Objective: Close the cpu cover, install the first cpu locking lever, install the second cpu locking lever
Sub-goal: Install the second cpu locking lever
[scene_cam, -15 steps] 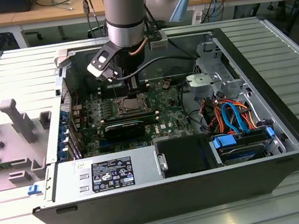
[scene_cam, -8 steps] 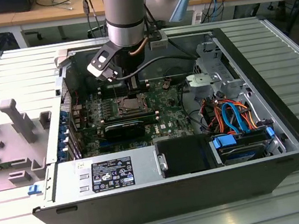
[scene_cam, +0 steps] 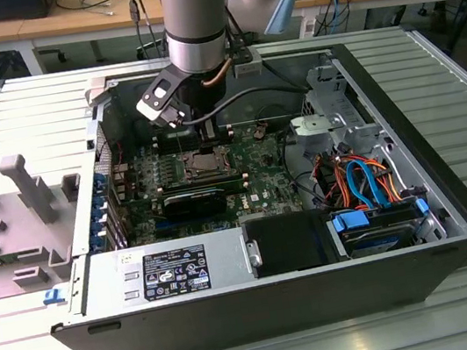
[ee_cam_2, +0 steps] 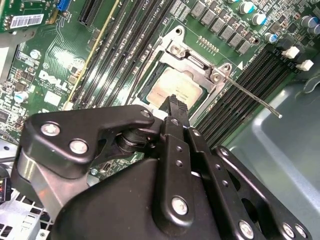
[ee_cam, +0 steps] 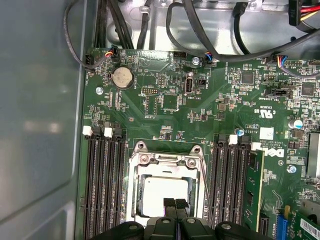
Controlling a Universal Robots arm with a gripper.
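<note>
Look to the middle of the green board [scene_cam: 262,184] for the cpu cover [scene_cam: 205,163]. Lies down flat over its socket in both wrist views, framing the pale chip [ee_cam: 162,190] in the square opening. Has black memory slots [ee_cam: 102,185] flanking it on two opposite sides. Carries a thin locking lever [ee_cam_2: 250,96] at one corner: juts out slantwise across the slots toward the grey case metal, free end well clear of the cover.

Just over the chip, at the cover's edge, meet the gripper [ee_cam: 175,203]: hangs with fingers [ee_cam: 169,204] clenched tight together, grasping nothing. Cannot tell touching from hovering. Hangs from the grey arm [scene_cam: 194,12], reaching down past the case's far edge in the exterior view.

Just beside the cover in the exterior view, toward the board's near edge, see a black oblong block [scene_cam: 192,204]. Past that, along the case's near wall, find the grey labelled power-supply box [scene_cam: 169,272] and, at the near corner on the exterior view's right, blue-tabbed drives [scene_cam: 374,222] under orange and blue cables [scene_cam: 360,180]. At one board edge in the first wrist view, note a round coin cell [ee_cam: 122,78] and black cables [ee_cam: 200,25] looping over bare metal. Rests, case [scene_cam: 239,321] and all, on a slatted metal table [scene_cam: 36,108], beside a grey moulded part [scene_cam: 26,185] at the exterior view's left.
</note>
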